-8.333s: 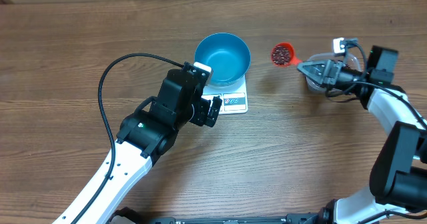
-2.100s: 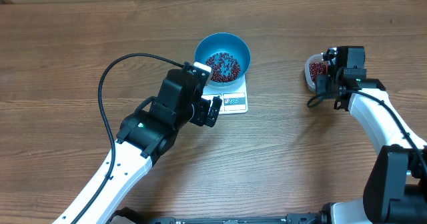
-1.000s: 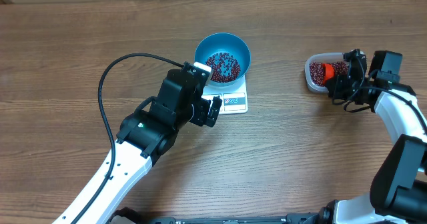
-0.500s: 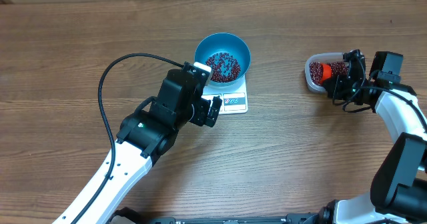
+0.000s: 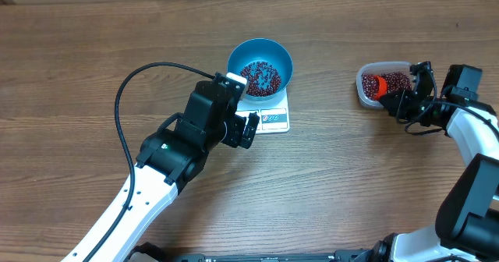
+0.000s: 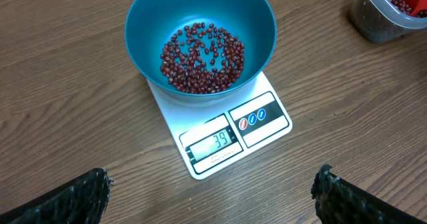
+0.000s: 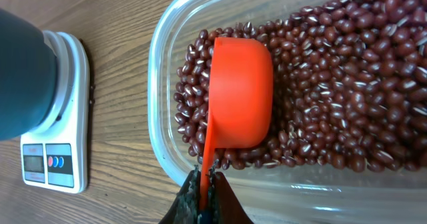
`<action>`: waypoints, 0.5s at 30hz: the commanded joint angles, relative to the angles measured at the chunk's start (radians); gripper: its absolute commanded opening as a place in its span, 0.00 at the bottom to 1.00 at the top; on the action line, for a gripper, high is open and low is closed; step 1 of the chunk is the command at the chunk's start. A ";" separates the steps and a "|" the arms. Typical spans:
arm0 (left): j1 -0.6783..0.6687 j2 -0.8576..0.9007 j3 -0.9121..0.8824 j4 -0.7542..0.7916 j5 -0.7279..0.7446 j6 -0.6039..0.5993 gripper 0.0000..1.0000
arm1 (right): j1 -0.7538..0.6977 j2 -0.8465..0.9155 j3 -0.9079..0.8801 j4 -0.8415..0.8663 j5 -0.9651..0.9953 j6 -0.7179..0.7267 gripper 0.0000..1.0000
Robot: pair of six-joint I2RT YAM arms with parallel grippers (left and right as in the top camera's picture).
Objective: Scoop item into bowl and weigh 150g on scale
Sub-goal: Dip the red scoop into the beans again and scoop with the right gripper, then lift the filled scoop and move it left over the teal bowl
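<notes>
1. The blue bowl (image 6: 257, 31) stands on the white scale (image 6: 175, 115), at the upper centre of the overhead frame, on the wooden tabletop (image 5: 70, 59).
2. A loose layer of dark red-brown beans (image 6: 200, 57) covers the bottom of the bowl, and the scale's display (image 6: 215, 143) reads 39.
3. The left tool (image 6: 212, 184) hovers at the left edge of the scale in the overhead frame. Its fingers are spread wide and hold nothing. In its own camera they show only at the bottom corners.
4. A clear tub (image 7: 157, 84) sits at the upper right of the overhead frame, well apart from the scale, with a bean heap (image 7: 347, 84) inside.
5. The right tool (image 7: 203, 197) is clamped tight on the thin handle of an orange scoop (image 7: 243, 94).
6. The scoop's cup lies among the beans in the left part of the tub, as the overhead frame shows it.
</notes>
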State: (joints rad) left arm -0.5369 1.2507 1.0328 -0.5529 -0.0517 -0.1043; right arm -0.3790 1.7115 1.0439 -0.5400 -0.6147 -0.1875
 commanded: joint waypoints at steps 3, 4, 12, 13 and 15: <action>0.000 0.004 -0.001 0.003 0.012 0.012 0.99 | -0.036 0.019 -0.010 -0.006 -0.017 0.077 0.04; 0.000 0.004 -0.001 0.003 0.012 0.012 0.99 | -0.041 0.019 -0.010 -0.004 -0.017 0.091 0.04; 0.000 0.004 -0.001 0.003 0.012 0.012 1.00 | -0.094 0.019 -0.010 0.019 -0.136 0.166 0.04; 0.000 0.004 -0.001 0.003 0.012 0.012 1.00 | -0.103 0.019 -0.010 0.019 -0.161 0.166 0.04; 0.000 0.004 -0.001 0.003 0.012 0.012 1.00 | -0.119 0.019 -0.010 0.019 -0.200 0.166 0.04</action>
State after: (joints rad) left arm -0.5369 1.2507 1.0328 -0.5529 -0.0517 -0.1043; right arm -0.4706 1.7271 1.0405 -0.5308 -0.7124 -0.0433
